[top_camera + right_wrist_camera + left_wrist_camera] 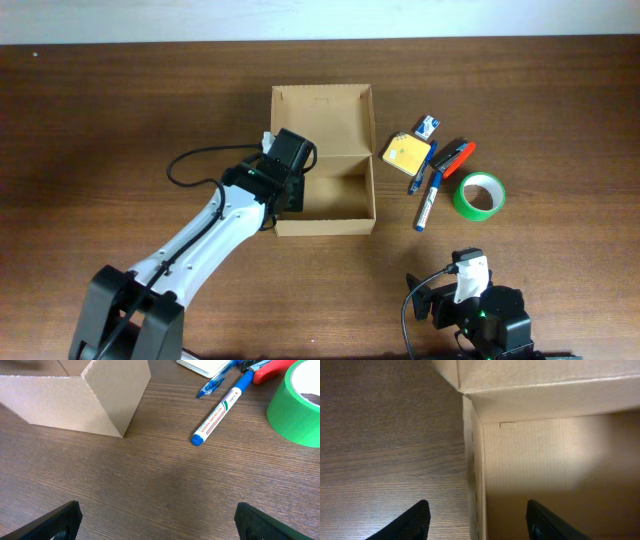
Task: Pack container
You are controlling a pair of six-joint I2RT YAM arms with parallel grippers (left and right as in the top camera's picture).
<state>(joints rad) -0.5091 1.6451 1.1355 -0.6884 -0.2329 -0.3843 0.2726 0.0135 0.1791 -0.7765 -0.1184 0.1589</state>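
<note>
Looking down on a dark wooden surface (120, 100), we see the container (325, 226) at the centre. It is a shallow cardboard box, with its lid flap standing open toward 12 o'clock and nothing visible inside.

The left arm reaches in from 7 o'clock. The left claw (477, 522) straddles the box's 9 o'clock wall with its fingers apart, one outside and one inside, gripping nothing. The right claw (160, 520) waits at 5 o'clock, spread wide and empty.

At 3 o'clock of the box lie a yellow notepad (407, 153), a blue marker (430, 197), a red-handled tool (457, 155) and a green tape roll (480, 194).

We judge that packing has not yet begun. The next move calls for drawing the left claw back empty from the box, toward 7 o'clock.
</note>
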